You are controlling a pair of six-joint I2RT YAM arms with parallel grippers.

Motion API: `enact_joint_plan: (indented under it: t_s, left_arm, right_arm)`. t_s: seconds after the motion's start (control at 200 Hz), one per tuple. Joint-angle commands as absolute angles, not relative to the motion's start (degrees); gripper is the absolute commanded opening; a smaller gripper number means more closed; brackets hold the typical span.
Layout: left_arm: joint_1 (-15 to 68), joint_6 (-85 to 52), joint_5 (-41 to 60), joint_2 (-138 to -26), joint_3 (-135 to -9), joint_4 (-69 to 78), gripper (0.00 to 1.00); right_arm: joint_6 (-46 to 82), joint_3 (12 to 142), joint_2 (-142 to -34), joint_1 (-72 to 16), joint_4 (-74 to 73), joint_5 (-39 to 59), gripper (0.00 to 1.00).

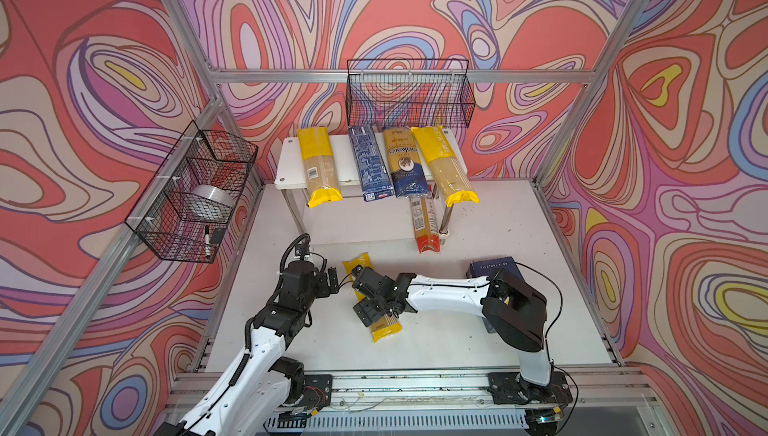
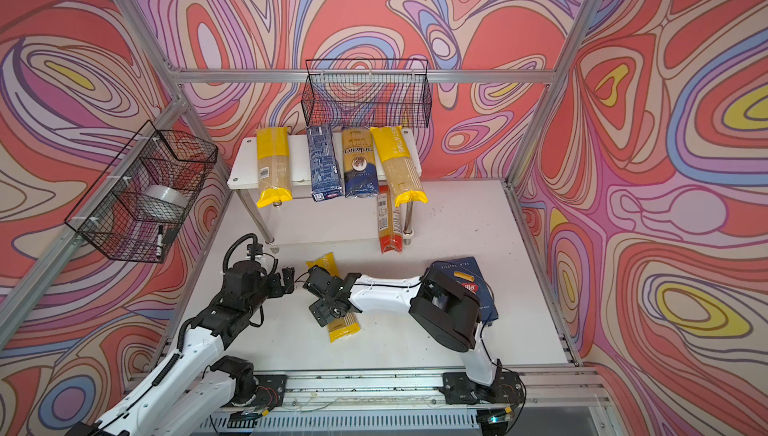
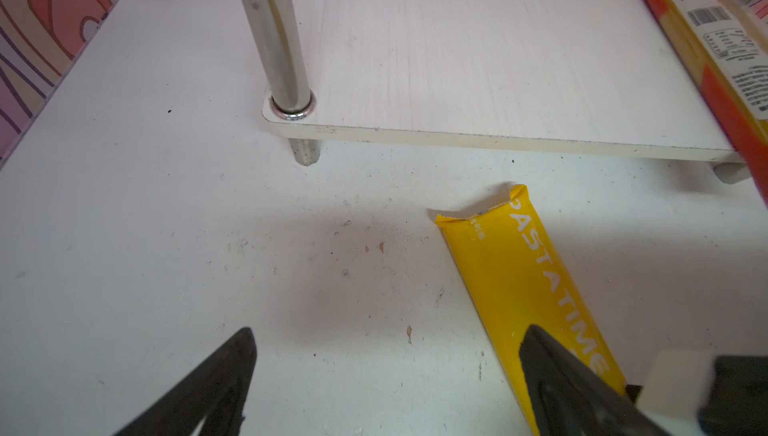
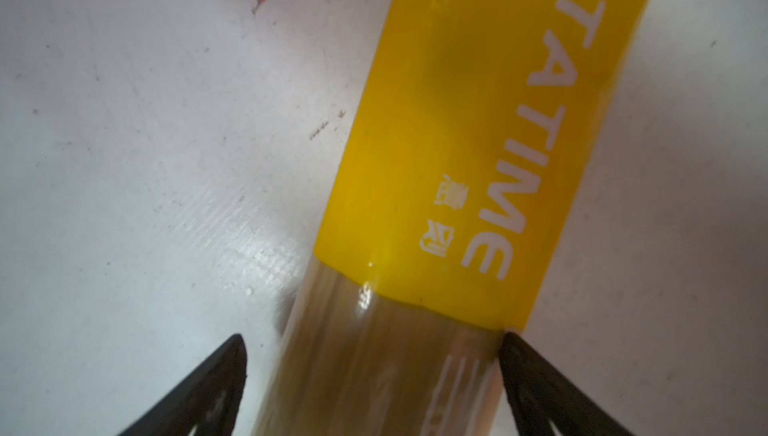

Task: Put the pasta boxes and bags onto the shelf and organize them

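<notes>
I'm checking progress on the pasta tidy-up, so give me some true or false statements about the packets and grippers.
Four packages lie on the shelf's top tier. True.
The rigatoni box sits on the shelf. False: it is on the table.
The right gripper is open astride a yellow packet on the table. True.
The left gripper holds the red-ended packet. False: it is open and empty; that packet lies on the lower tier.
</notes>
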State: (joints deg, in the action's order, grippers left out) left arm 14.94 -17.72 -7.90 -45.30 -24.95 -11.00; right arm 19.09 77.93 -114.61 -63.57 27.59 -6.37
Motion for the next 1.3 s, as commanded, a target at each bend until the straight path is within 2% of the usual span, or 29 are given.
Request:
enact_joint_plan:
  t_s: [0.0, 0.225, 0.476, 0.896, 1.297]
  left_arm:
    - [14.6, -16.9, -8.0, -44.7, -24.2, -9.9, 1.0]
    - [14.5, -17.1, -8.5, -45.0, -24.3, -10.1, 1.0]
    - [14.0, -18.2, -9.9, -44.7, -24.3, -10.8, 1.0]
    - [12.4, -19.5, -10.3, -45.1, -24.5, -11.4, 1.0]
    - [12.2, -19.8, -10.6, -45.2, -24.6, -11.6, 1.0]
  right_arm:
    - [18.5, 77.6, -114.2, -63.9, 28.5, -4.9, 0.98]
    - [20.0, 83.1, -119.5, -63.9, 35.3, -7.4, 0.97]
    - [21.1, 82.5, -119.3, -63.9, 35.5, -8.2, 0.98]
    - [21.0, 83.9, -121.4, -63.9, 36.9, -8.7, 0.91]
    - [22.0, 81.5, -119.1, -63.9, 35.4, -10.9, 0.73]
